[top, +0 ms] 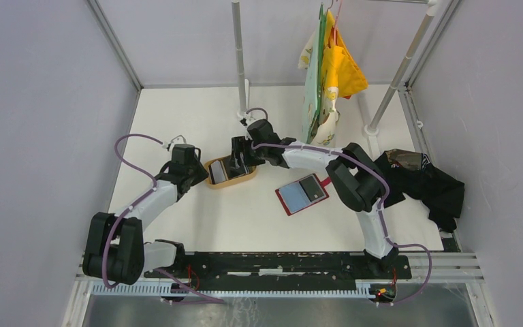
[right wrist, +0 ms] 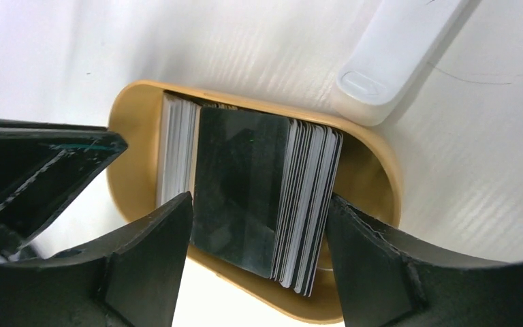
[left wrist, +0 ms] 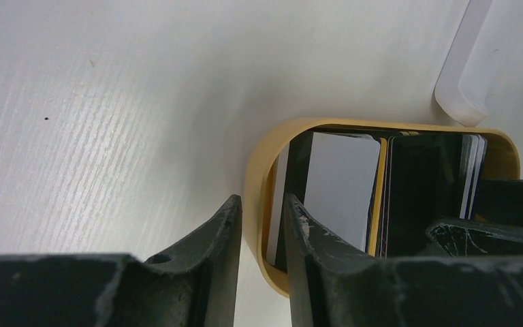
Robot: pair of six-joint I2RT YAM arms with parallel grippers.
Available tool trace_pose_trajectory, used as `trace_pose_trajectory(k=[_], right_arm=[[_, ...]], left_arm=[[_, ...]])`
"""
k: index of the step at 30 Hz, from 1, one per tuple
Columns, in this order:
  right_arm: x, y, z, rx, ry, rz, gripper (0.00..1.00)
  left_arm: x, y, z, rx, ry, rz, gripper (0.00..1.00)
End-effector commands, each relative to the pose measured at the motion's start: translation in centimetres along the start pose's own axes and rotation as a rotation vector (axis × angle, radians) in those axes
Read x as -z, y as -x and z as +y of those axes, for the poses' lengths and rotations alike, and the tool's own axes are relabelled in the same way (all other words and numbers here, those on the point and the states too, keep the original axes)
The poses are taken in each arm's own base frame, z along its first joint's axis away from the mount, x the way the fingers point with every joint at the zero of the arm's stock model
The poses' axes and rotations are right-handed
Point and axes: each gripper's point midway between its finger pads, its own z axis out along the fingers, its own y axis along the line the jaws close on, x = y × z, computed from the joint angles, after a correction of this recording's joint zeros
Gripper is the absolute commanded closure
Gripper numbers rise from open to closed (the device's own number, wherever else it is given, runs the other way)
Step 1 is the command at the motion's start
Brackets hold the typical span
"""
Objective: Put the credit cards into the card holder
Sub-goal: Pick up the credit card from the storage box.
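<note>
**Both hands at the tray (top: 226, 182); wallet (top: 299, 195) open and apart**

The left hand (left wrist: 262, 208) is narrowed almost shut on the tray's end wall. One finger (left wrist: 211, 238) sits outside the rim and the other inside, with the thin wall loose between them, not yet pinched. In the top view this is the tray's 9 o'clock end.

The right hand (right wrist: 259, 204) reaches in from 2 o'clock and stands wide. Its two fingers bracket the cards (right wrist: 245, 184), one against each side edge of the stack. Both seem to touch it, but I cannot tell whether they squeeze.

The cards stand on edge in the tray, packed like a deck. A glossy dark card faces the right wrist camera, and the thin white and dark edges of the others fan out behind it. They are flat, stiff rectangles with rounded corners.

The tray is a tan, smooth-walled oval. It rests on the white tabletop (top: 245, 225), which has a faint ribbed grain. A white plastic piece (right wrist: 395, 54) with rounded ends lies just beyond the tray at 1 o'clock.

The wallet lies at 4 o'clock from the tray, near but not touching it. It is spread flat and red-edged, with grey-blue lining, a small red tab and a dark rectangle on one half.
</note>
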Motion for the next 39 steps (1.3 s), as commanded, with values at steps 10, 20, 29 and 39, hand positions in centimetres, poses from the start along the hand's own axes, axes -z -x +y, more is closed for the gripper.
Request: trace_pose_trajectory(k=[10, 20, 29, 39], right_arm=[[1.5, -1.3, 2.9, -0.113, 0.287, 0.069, 0.48], [1.1, -1.6, 4.8, -0.117, 0.428, 0.103, 0.37], [-0.9, -2.9, 3.1, -0.154, 0.36, 0.15, 0.33], [1.5, -0.3, 2.9, -0.149, 0.384, 0.098, 0.39]], left_arm=[[-0.1, 2.1, -1.7, -0.02, -0.054, -0.039, 0.74], [-0.4, 1.9, -1.9, -0.028, -0.06, -0.025, 0.75], [-0.4, 1.9, -2.0, -0.03, -0.065, -0.024, 0.75], [-0.5, 1.9, -2.0, -0.032, -0.066, -0.021, 0.76]])
